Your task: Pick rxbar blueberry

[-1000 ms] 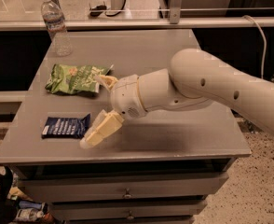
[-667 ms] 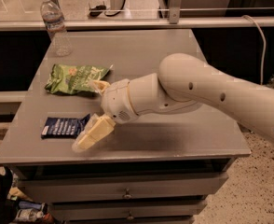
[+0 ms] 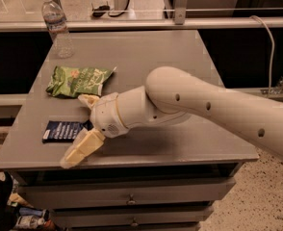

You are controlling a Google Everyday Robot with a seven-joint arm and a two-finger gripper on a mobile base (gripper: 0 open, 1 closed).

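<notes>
— Grey table (image 3: 180,57) with drawers (image 3: 132,198) under it, speckled floor (image 3: 271,206) to the right. What's on top?
— Clear bottle (image 3: 57,25) upright at the back left corner, green bag (image 3: 76,80) lying flat nearer the front, and the navy bar (image 3: 59,130) flat near the front left edge.
— Bag and bar touching?
— No, apart, with bare tabletop between them.
— And the gripper (image 3: 75,130)?
— At the bar's right end, reaching in from the right on the pale arm (image 3: 204,105). It's spread wide: one finger (image 3: 87,100) by the bag's lower corner, the other finger (image 3: 81,148) slanting out over the front edge. Nothing clamped.
— Touching the bar?
— Cannot tell.
</notes>
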